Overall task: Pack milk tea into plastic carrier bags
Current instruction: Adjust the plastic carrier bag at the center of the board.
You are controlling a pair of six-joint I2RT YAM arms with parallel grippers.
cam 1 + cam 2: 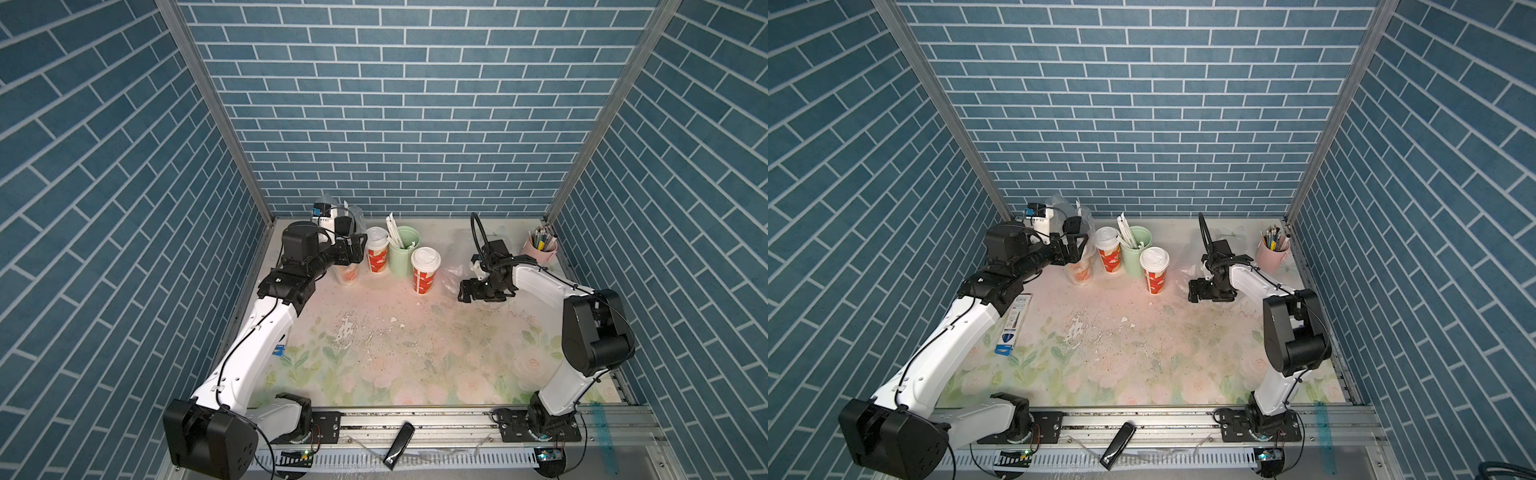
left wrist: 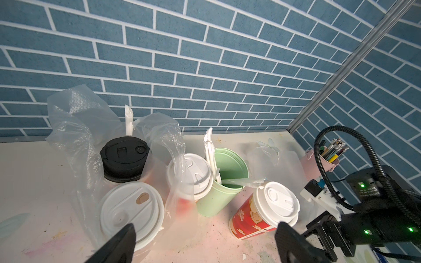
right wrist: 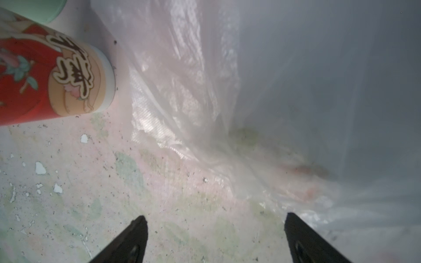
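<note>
At the back left of the tabletop [image 1: 374,353], against the blue brick wall: rear bag [image 2: 75,118] stands open, film crumpled, handles up. Two cups are inside it. The black-lid cup [image 2: 124,157] is toward the wall. The front bagged cup [image 2: 132,214], white lid, is just before it, the two close together. A wrapped straw [image 2: 128,120] pokes up behind the black lid.

Third cup [image 1: 377,255]: white lid, red print, upright, between the rear bag and the mint-green straw holder [image 1: 404,253], just beside both. In the left wrist view a loop of bag film hangs across its side.

Fourth cup [image 1: 424,270]: white lid, red print, upright, standing by itself just in front of the holder, on the right arm's side.

Second bag [image 1: 451,276]: slumped on the tabletop between the fourth cup and the right arm's wrist. Film is wrinkled and partly raised, seen close in the right wrist view.

Left end effector [image 1: 353,249]: fingers apart, hovering above the front bagged cup, gripping nothing.

Right end effector [image 3: 215,217]: fingers wide apart, low over the tabletop, only bare surface between them. One finger sits at the edge of the second bag's film; contact cannot be told.

Pink pen cup [image 1: 540,249] is in the back right corner, well apart from the cups. The tabletop has a floral print, worn and flecked with white chips mid-field.
</note>
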